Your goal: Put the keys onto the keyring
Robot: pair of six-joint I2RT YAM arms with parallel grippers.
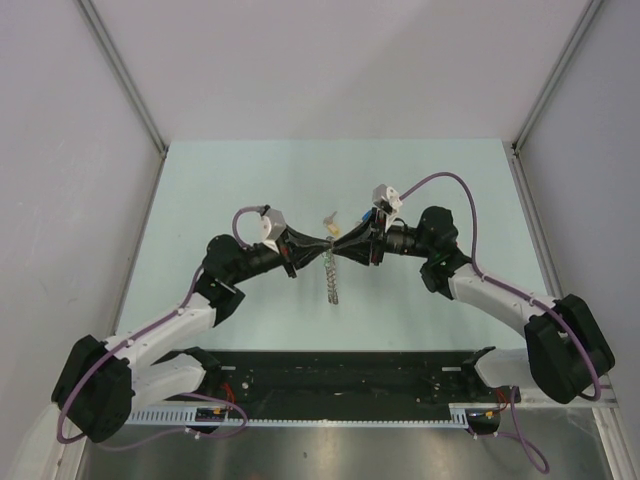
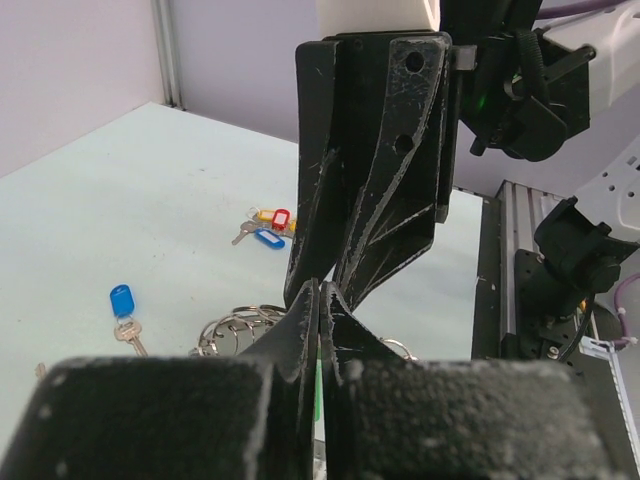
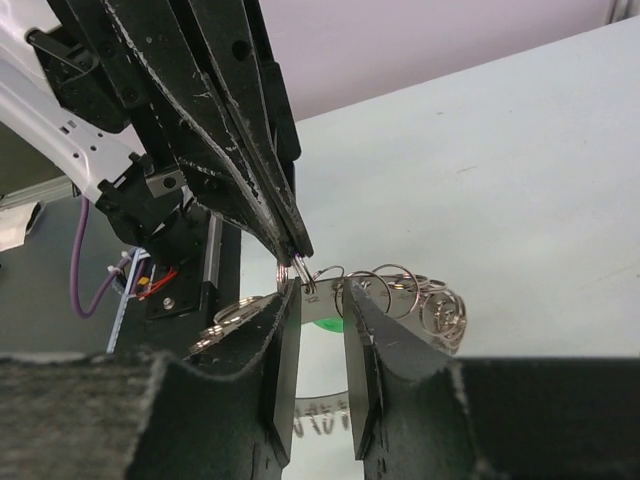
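**Pincers meet tip to tip at the keyring**

There is one keyring [image 1: 333,280], seen from above as a narrow strip. Its long axis runs from the pincer tips straight toward the arm bases, with its far end at the tips. The left pincer [image 2: 320,298] is pressed together, nipping a wire loop at that end. The right pincer [image 3: 320,300] faces it, jaws a little apart on either side of the same loop. Whether they grip anything I cannot tell. On the desk [image 1: 220,180], apart from both pincers, lie one blue-tag key [image 2: 123,312], blade toward the left wrist lens, and one bunch [image 2: 265,227] showing three tags: red, yellow, blue.
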